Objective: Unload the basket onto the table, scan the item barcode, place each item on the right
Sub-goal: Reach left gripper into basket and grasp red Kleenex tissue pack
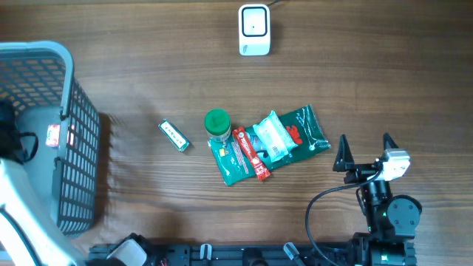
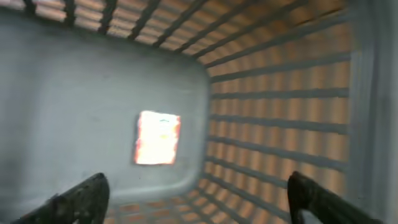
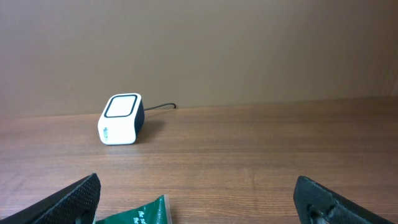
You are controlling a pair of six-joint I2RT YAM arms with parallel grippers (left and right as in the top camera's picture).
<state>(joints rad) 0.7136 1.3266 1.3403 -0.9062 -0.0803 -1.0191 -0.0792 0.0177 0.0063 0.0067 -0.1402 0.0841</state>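
The brown wood-grain table point(image 1: 369, 66) runs up to a plain tan wall point(image 3: 249, 50). At its left end stands a grey plastic lattice basket point(image 1: 77, 148). On its smooth floor lies a small red-and-white packet point(image 2: 157, 138), too blurred to read, perhaps glossy. The left gripper point(image 2: 196, 196) hangs above it, fingers spread and empty. The right gripper point(image 1: 364, 144) gapes wide near a crinkled green pouch point(image 1: 307, 129). A boxy white scanner point(image 1: 253, 29) sits at the far edge.

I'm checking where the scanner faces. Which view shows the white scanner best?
Right wrist: the scanner sits unobstructed, its dark-framed window and cable clear. Overhead shows it small, from above. Left wrist looks into the basket, with no scanner.
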